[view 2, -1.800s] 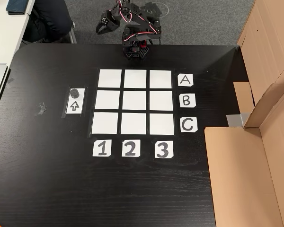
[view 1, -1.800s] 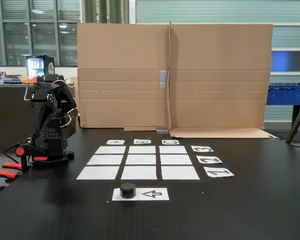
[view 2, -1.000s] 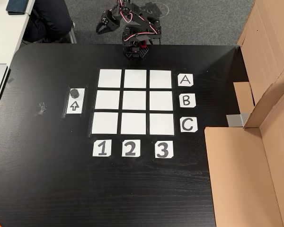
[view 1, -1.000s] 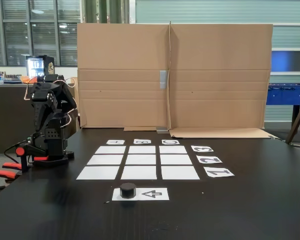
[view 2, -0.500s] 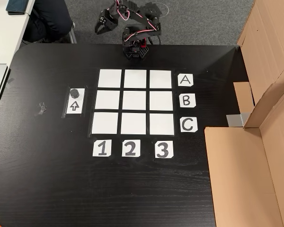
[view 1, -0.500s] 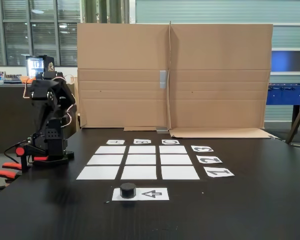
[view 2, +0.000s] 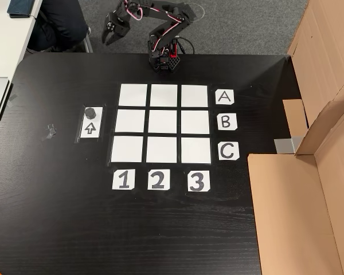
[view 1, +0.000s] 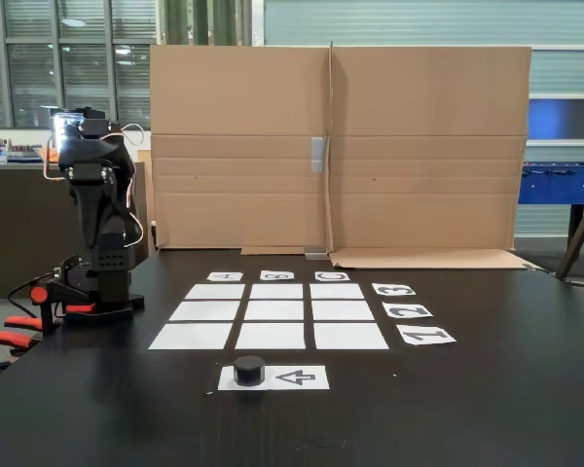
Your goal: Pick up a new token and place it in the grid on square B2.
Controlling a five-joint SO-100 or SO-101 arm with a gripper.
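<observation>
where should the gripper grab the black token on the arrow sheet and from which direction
Grip the token across its round side wall, coming straight down from above. It is a short upright cylinder lying flat on the arrow sheet, so its flat top offers nothing to pinch and any pair of opposite sides suits the fingers. Bare table surrounds the sheet, so the descent looks unobstructed. The gripper appears nearly closed, off beyond the table edge.

Token (view 1: 249, 370): showing as matt black, smooth-sided. Grid (view 2: 163, 123): plain white paper sheets, lying flat and unglossed. Arrow sheet (view 1: 298, 377): the same white paper, printed. Table (view 2: 57, 217): dark, smooth, giving off a faint sheen in both fixed views. Cardboard screen (view 1: 419, 146): brown, matt, creased. Arm (view 1: 97, 224): looking like black plastic, slightly shiny.
</observation>
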